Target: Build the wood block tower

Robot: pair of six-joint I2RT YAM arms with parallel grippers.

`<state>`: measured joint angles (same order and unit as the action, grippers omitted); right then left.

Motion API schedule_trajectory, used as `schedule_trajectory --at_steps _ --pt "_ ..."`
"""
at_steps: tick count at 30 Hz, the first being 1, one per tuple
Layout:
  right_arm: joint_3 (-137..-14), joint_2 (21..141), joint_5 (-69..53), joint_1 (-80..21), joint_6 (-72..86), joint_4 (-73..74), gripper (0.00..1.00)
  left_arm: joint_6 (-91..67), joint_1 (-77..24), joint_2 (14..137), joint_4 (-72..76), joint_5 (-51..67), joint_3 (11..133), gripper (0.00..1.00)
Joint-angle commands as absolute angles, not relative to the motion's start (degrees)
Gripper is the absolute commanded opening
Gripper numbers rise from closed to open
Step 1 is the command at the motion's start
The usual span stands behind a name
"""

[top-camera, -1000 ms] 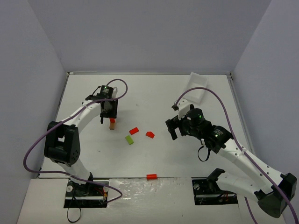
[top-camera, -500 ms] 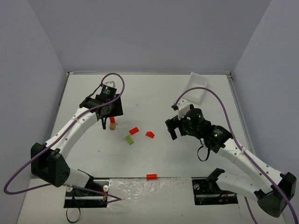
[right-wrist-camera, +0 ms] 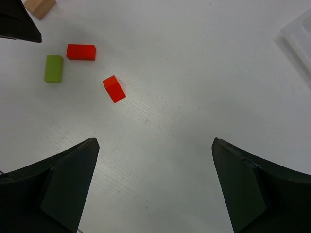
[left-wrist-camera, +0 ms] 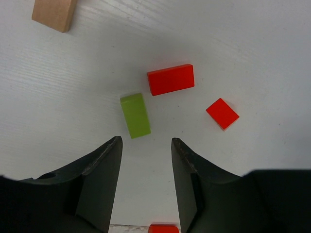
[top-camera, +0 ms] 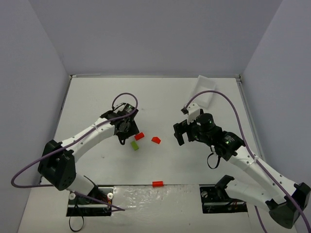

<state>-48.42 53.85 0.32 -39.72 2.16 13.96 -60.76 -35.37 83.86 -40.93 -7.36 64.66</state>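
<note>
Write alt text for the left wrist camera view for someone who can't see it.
The left end effector, open and empty, hangs over a white table just short of a lime green block. Beyond it lie a long red block and a smaller red block, with a tan block at the top left corner.

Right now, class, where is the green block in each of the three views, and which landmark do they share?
Top external: green block left of centre.
Left wrist: green block mid-frame, slightly left.
Right wrist: green block upper left.
Shared landmark: the long red block next to it.
</note>
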Motion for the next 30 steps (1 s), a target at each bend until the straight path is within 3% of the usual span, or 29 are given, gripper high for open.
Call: schedule_trajectory --at_steps 1,14,17,30 --pt "-49.1 56.5 -3.6 -39.5 4.2 11.3 1.0 -64.8 -35.5 79.2 -41.2 -9.2 65.2 0.42" --pt "-54.8 79.7 -1.5 -53.1 13.2 -1.5 0.94 -62.2 -30.7 57.4 -49.0 -11.3 61.8 0.56" --pt "-56.7 85.2 -0.2 -54.8 13.9 -4.6 0.89 -61.1 -27.4 53.5 -51.8 -9.2 62.2 0.61" --pt "-63.5 104.5 6.7 -63.3 14.9 -15.0 0.61 -57.3 -21.0 51.8 -57.8 -2.7 66.1 0.63"
